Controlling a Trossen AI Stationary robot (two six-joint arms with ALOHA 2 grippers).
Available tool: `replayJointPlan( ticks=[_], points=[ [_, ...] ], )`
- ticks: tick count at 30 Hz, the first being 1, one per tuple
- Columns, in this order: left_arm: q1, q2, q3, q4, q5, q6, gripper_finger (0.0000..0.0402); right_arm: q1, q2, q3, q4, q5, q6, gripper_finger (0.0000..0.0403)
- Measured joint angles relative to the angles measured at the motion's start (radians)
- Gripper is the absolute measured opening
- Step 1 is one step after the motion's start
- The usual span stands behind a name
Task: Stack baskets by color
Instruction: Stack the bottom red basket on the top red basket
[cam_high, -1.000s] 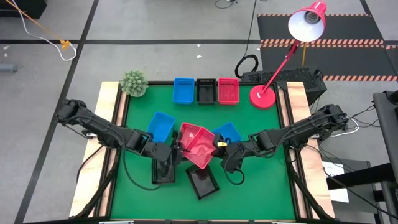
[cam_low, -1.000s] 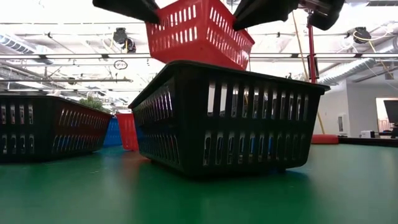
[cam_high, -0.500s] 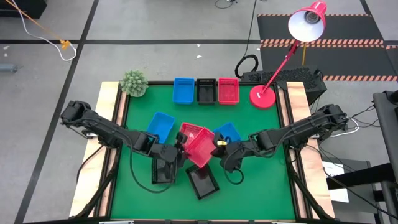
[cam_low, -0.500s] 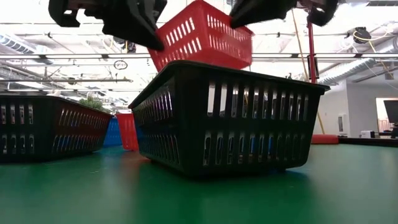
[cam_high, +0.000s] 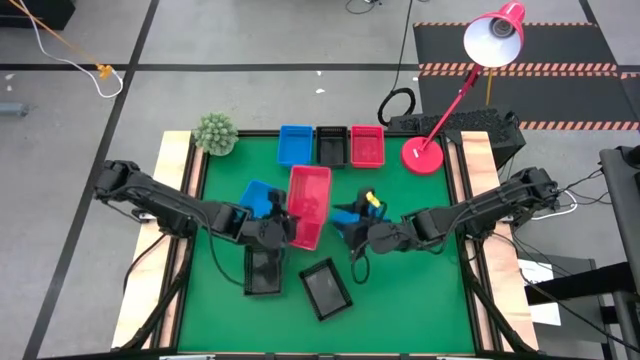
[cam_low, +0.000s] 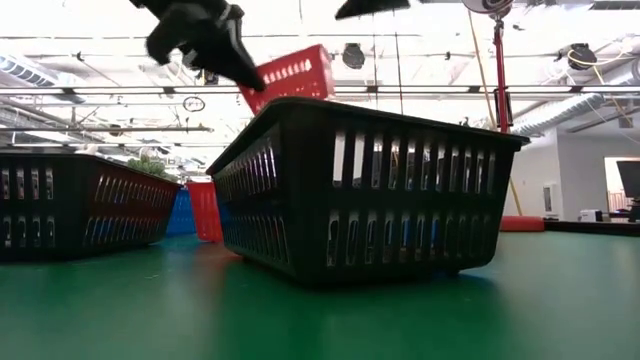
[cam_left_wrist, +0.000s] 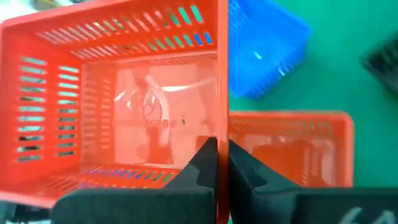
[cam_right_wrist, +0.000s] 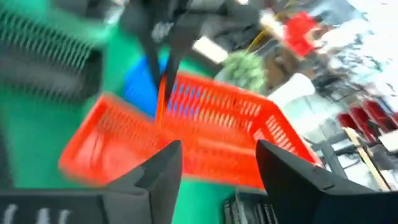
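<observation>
Mid-task, with no same-colour stack visibly finished. Left to right on the green surface (cam_high: 400, 300): the left gripper (cam_high: 284, 229), clamped on a side wall of the lifted red basket (cam_high: 309, 205), holds it above the middle. Beneath its left edge lies a blue basket (cam_high: 257, 197); nearer sit two black baskets (cam_high: 263, 272) and (cam_high: 326, 289). Another blue basket (cam_high: 352, 215) shows just right of the red one, beside the right gripper (cam_high: 350, 229), whose fingers stand apart and hold nothing. Along the far edge a blue (cam_high: 295, 145), a black (cam_high: 331, 146) and a red basket (cam_high: 367, 146) stand in a row, apparently stack bases. Probably remaining: nesting the held basket and sorting the loose ones.
</observation>
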Motion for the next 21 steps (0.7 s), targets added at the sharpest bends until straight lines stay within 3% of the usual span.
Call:
replayJointPlan(
  ticks=[5, 9, 16, 21],
  points=[
    [0.041, -0.002, -0.002, -0.015, -0.024, -0.057, 0.0011, -0.005, 0.020, 0.002, 0.173, -0.022, -0.014, 0.0214],
    [0.057, -0.001, -0.001, -0.024, -0.026, -0.073, 0.0008, -0.018, 0.045, 0.001, 0.169, -0.026, -0.012, 0.0198],
    [0.055, 0.000, -0.001, -0.021, -0.026, -0.043, 0.0016, -0.089, 0.099, 0.001, 0.156, -0.128, 0.046, 0.0183],
    [0.055, -0.001, -0.001, -0.015, -0.025, -0.020, 0.0006, -0.118, 0.164, 0.001, 0.239, -0.128, -0.037, 0.0183]
  ],
)
